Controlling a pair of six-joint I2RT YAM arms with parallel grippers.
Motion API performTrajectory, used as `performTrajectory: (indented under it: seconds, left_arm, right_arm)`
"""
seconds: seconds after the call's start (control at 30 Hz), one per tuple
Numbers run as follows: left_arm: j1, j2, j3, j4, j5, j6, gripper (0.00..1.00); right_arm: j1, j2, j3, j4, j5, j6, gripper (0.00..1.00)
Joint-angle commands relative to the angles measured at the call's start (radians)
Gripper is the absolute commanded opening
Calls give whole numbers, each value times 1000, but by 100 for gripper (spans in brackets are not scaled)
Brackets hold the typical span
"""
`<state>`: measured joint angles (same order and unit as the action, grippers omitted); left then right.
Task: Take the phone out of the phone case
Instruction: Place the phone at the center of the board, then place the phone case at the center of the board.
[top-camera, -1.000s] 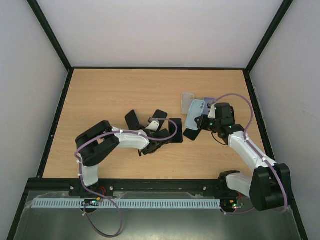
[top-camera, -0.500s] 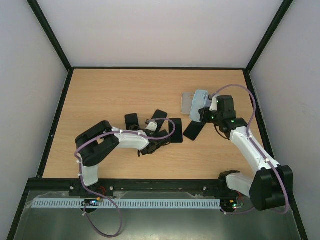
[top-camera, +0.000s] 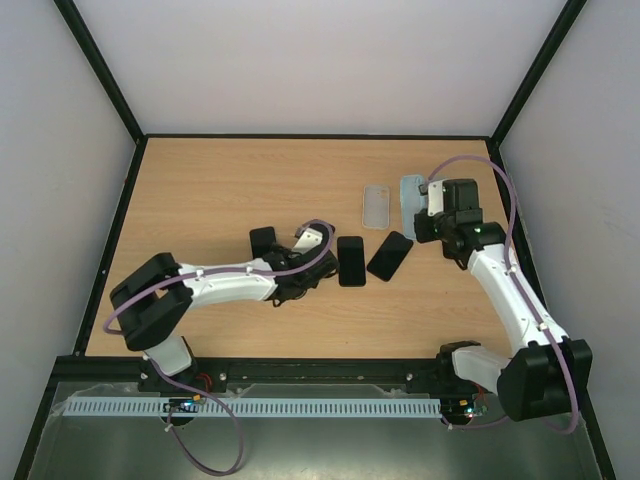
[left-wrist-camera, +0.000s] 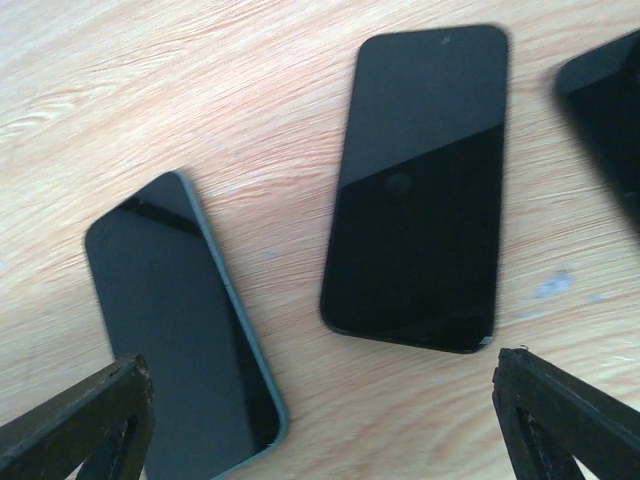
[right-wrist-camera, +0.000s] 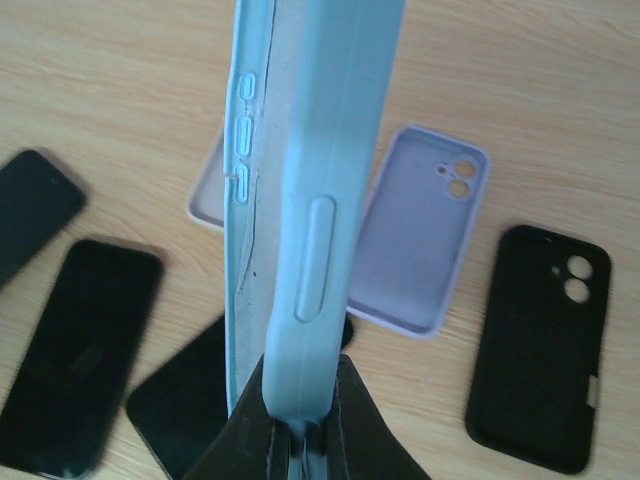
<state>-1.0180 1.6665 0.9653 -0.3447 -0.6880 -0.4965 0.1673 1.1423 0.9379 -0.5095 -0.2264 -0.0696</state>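
Pale wood table (top-camera: 220, 190) fills the floor of a white-walled booth. The right arm (top-camera: 500, 285) reaches up to the light blue phone case (top-camera: 409, 192), and the right gripper (right-wrist-camera: 300, 425) has its fingers pinched tight on the case's end, holding it on edge, clear of the wood. Whether a phone sits inside cannot be told.

The left arm (top-camera: 230, 280) lies low, well to the left of that case. The left gripper (left-wrist-camera: 320, 375) hangs there with fingers spread wide, touching nothing. Under it are a black phone (left-wrist-camera: 415, 190) and, further from the blue case, a green-edged phone (left-wrist-camera: 175, 320), both lying flat, screen up. An angled black phone (top-camera: 390, 255) lies between these and the blue case.

A clear case (top-camera: 376, 205) rests just left of the blue case. Beneath the blue case in the right wrist view, a lilac case (right-wrist-camera: 425, 230) and a black case (right-wrist-camera: 540, 340) lie flat, apart from each other.
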Motion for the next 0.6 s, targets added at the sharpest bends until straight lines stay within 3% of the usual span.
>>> performTrajectory:
  seconds: [0.0, 0.37, 0.57]
  left_arm:
    - [-2, -79, -44, 125, 121, 21, 92]
    - [-2, -167, -114, 297, 203, 22, 89]
    - [-2, -152, -108, 304, 204, 26, 89]
  right_arm:
    - [-63, -12, 51, -146, 22, -174, 2]
    - [-251, 115, 53, -558, -172, -638, 2]
    - [-263, 127, -36, -550, -141, -671, 2]
